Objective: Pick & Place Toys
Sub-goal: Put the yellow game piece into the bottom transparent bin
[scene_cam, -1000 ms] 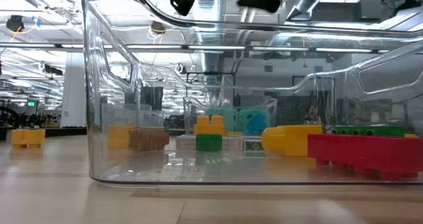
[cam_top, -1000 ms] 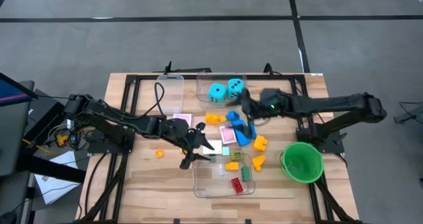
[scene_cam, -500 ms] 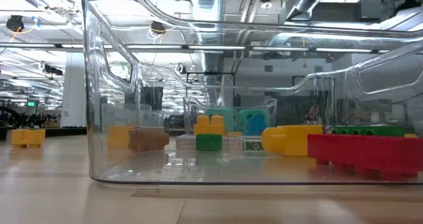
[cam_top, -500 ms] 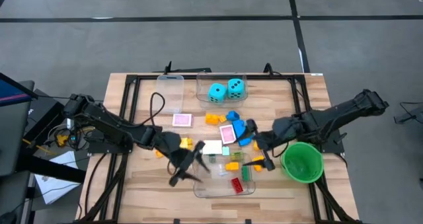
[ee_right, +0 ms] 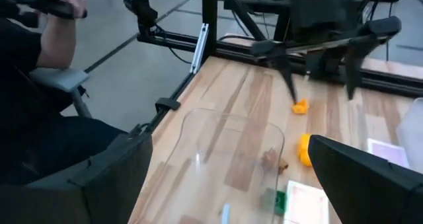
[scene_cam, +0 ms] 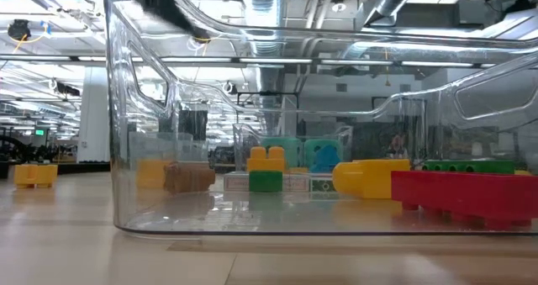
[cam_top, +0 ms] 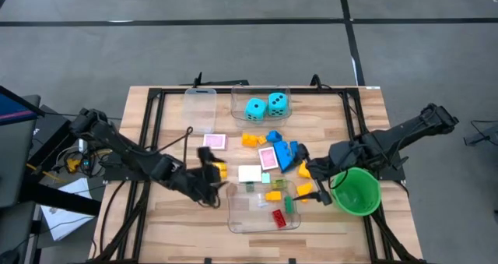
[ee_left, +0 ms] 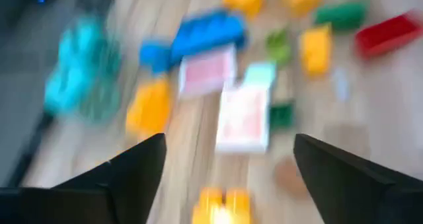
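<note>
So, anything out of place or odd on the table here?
Mostly an unsorted heap of toys mid-table. One orange brick lies apart by the left gripper, and a clear tub stands empty at the far edge.

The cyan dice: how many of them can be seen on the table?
2. The cyan dice lie side by side inside the clear tub at the table's far edge: one on the left, the other on the right. No others show.

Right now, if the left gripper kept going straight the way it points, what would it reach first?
Probably the white card box in mid-table, with the pink-backed card beyond it. The wrist view is blurred, so depth is uncertain.
</note>
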`<state>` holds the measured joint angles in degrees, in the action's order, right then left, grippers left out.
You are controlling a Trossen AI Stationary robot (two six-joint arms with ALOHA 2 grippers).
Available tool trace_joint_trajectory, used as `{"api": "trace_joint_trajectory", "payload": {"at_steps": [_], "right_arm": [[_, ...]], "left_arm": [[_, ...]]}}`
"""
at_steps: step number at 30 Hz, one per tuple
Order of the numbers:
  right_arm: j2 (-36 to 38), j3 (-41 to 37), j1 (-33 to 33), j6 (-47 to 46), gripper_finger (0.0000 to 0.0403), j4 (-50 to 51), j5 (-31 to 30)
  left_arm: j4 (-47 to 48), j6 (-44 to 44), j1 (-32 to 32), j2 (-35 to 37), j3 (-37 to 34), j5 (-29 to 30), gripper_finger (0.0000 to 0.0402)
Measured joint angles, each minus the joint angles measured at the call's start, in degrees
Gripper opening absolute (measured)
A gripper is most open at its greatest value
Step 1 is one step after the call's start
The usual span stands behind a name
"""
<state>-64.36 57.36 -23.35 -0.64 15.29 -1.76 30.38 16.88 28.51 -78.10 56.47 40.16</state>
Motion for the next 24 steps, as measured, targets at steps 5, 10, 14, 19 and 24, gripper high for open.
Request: {"api": "trace_joint_trajectory", "payload": {"at_steps": [5, 10, 14, 19, 24], "right_arm": [[0.0, 0.0, -0.3, -1.1, 0.0397, 0.6, 0.0], [0.0, 0.0, -0.2, -1.1, 0.0397, 0.5, 0.0], [0.0, 0.0, -0.2, -1.1, 0.0397, 0.5, 0.0], [0.0, 0.0, -0.2, -1.3, 0.0397, 0.5, 0.0], [0.0, 0.0, -0.2, -1.4, 0.0397, 0.6, 0.0]], "left_arm": [[18.6, 22.4, 1.6, 0.5, 0.0, -4.2, 0.0371], [24.4, 30.5, 4.7, 0.1, 0.0, -9.8, 0.0383], [24.7, 34.0, 6.9, 0.1, -0.2, -10.3, 0.0376], [24.4, 39.7, 7.6, 0.1, -6.5, -14.6, 0.0356], [16.2, 42.9, 7.6, 0.1, -16.5, -19.8, 0.0336]]}}
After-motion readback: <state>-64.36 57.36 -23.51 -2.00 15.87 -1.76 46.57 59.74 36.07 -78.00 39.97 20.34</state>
